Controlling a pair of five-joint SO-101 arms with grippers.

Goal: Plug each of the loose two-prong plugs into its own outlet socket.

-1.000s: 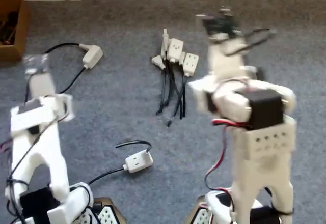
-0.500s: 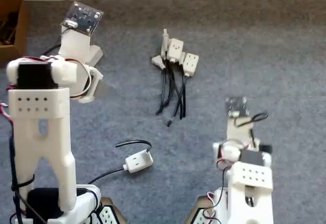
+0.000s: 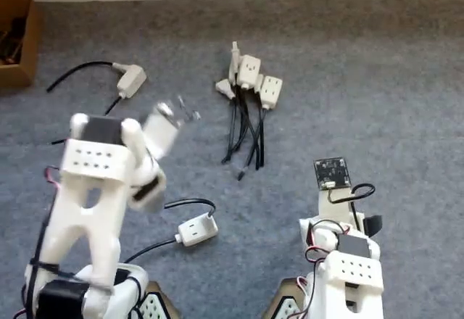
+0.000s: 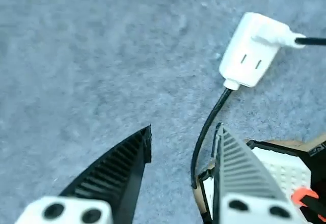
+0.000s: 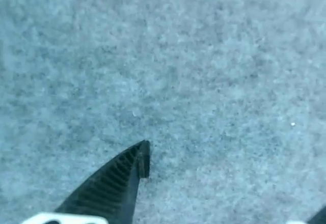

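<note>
Cluster of white plugs and sockets [image 3: 252, 80] sits bunched at the far middle of the grey carpet [image 3: 377, 80], with its black leads [image 3: 246, 134] trailing toward the arms in a tangle. Two pieces there show paired slots. We cannot sort the rest into plug or socket.

A lone socket [image 3: 197, 230] lies near the left arm's base with a black cord [image 3: 185, 204] looping off it. In the left wrist view we see this lone socket [image 4: 248, 56] slots up, with a cord leaving each end. A far white connector [image 3: 130, 80] lies at far left on its own black cord; we cannot read its face.

The left gripper [image 4: 183, 132] hangs over carpet short of the lone socket, fingers spread, gripping nothing. The right gripper [image 5: 229, 183] is over bare carpet, with one black finger visible and the other cut off at the corner, wide apart.

From above, the left arm [image 3: 94, 167] is smeared at the wrist and the right arm [image 3: 341, 254] sits low at near right. A cardboard box [image 3: 16, 40] at the far left edge is cropped, and we cannot make out its dark contents.
</note>
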